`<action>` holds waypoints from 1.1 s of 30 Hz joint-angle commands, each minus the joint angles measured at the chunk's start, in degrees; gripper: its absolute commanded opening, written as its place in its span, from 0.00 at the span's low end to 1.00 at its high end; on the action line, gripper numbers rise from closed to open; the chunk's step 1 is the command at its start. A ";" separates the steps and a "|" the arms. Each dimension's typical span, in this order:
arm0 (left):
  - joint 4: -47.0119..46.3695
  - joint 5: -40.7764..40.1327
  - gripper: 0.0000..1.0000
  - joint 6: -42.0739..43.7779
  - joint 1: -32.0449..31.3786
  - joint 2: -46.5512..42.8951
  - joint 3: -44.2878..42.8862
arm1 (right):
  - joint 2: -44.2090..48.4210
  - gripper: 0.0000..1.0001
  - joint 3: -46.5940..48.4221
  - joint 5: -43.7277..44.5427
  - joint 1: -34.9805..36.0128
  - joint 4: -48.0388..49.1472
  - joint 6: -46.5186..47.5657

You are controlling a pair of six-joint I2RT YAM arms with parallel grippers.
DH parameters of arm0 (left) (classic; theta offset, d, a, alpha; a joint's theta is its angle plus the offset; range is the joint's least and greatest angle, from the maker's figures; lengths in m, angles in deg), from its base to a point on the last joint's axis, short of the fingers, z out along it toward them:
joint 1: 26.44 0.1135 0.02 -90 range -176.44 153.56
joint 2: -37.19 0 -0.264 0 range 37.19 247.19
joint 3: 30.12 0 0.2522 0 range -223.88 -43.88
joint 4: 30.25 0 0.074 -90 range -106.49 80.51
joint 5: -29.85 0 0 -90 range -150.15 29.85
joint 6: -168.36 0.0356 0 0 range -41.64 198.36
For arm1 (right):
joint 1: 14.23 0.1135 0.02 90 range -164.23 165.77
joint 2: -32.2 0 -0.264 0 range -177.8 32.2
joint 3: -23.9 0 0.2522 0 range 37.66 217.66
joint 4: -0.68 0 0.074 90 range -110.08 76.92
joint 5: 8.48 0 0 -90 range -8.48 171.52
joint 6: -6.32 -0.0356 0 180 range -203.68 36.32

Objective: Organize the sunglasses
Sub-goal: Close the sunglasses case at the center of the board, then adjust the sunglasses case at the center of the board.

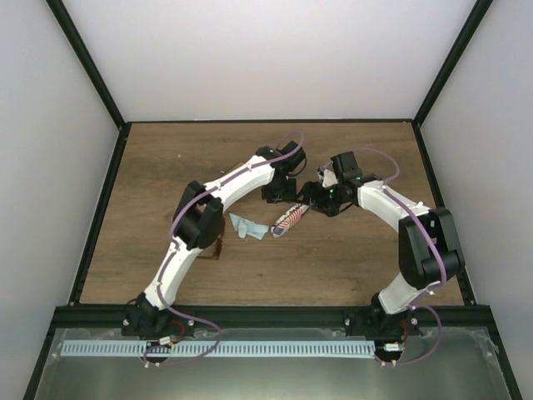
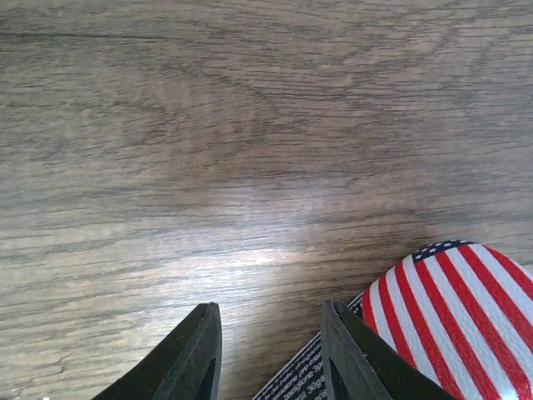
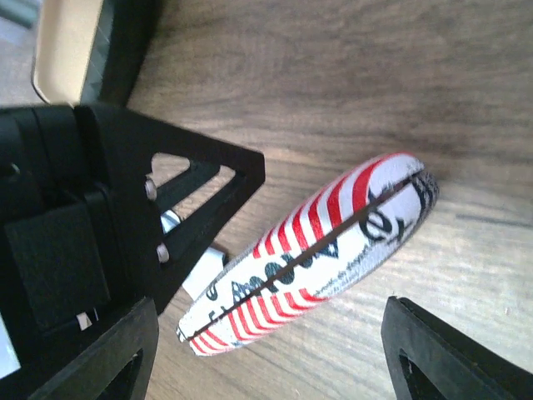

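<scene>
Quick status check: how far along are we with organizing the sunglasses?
Done: the striped case lies shut on the table, contents hidden. In hand: nothing; the right hand stands open around the case, the left hand open by its end. Left: what looks like a brown box or tray lies beside the left arm, and the blue cloth is loose.
</scene>
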 commanded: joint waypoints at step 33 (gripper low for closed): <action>-6.30 9.08 0.34 -4.41 -2.75 -4.71 4.70 | -3.08 0.05 -10.00 -7.12 -5.46 2.34 -14.67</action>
